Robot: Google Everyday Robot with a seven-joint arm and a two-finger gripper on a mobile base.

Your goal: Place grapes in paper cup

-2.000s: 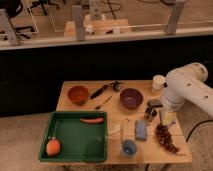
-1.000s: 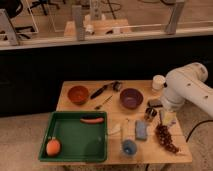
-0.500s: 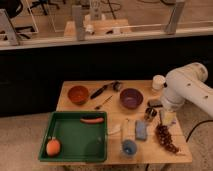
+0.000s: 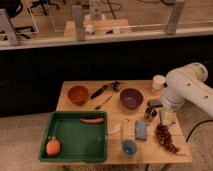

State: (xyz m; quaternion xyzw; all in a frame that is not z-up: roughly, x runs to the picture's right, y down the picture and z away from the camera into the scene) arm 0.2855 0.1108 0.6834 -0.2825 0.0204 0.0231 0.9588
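The grapes [image 4: 166, 139], a long dark reddish-brown bunch, lie on the wooden table [image 4: 112, 111] near its right front corner. The white paper cup [image 4: 158, 82] stands at the table's far right, partly behind my white arm [image 4: 187, 91]. My gripper [image 4: 163, 118] hangs below the arm, high above the bunch's upper end. The cup is well behind the gripper.
A purple bowl [image 4: 131, 98], an orange bowl [image 4: 77, 94] and a black brush [image 4: 104, 90] sit at the back. A green tray [image 4: 65, 131] at front left holds a thin orange-red sausage [image 4: 92, 120] and an orange fruit [image 4: 53, 147]. A blue cup [image 4: 129, 147] and a grey-blue sponge [image 4: 141, 130] are left of the grapes.
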